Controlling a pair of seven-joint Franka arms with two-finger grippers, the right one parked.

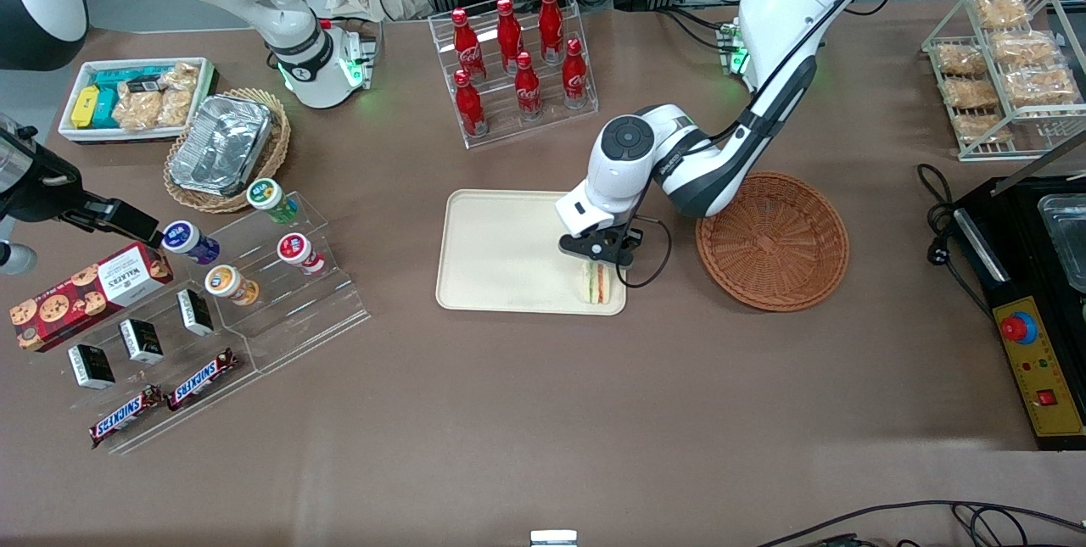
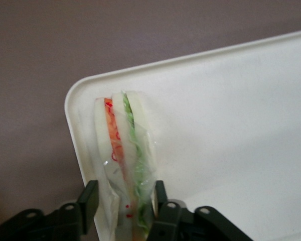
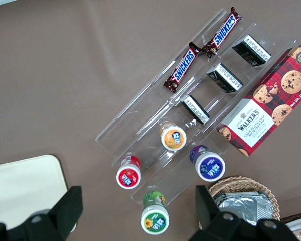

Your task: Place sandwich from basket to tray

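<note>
Toward the parked arm's end of the counter (image 1: 526, 428) stands a white snack bin (image 1: 76, 131), and beside it a tan wicker basket holding a foil pan (image 1: 222, 144). Nearer the front camera than these, a clear stepped display (image 1: 254, 309) carries small round tubs, dark little boxes and two Snickers bars (image 1: 161, 401), with a red Walkers biscuit box (image 1: 85, 293) beside it. Around the middle, farther from the camera, a clear rack of red Coca-Cola bottles (image 1: 517, 55) stands upright. Nearer the camera than that rack lies the tray (image 1: 501, 250), flat on the counter. The sandwich (image 1: 597, 283) stands on edge in the tray's corner that is nearest the camera and closest to the basket (image 1: 776, 242); the wrist view shows it wrapped in clear film, just inside the tray's rim (image 2: 72, 130). The gripper (image 1: 596, 269) sits directly over it, its two dark fingers (image 2: 88, 198) closed against the sandwich's (image 2: 123, 155) bread faces, one on each side. The reddish-brown basket rests just beside the tray, toward the working arm's end, with nothing in it. Farther that way a wire rack of bagged snacks (image 1: 1005, 64) stands near the counter's edge.
</note>
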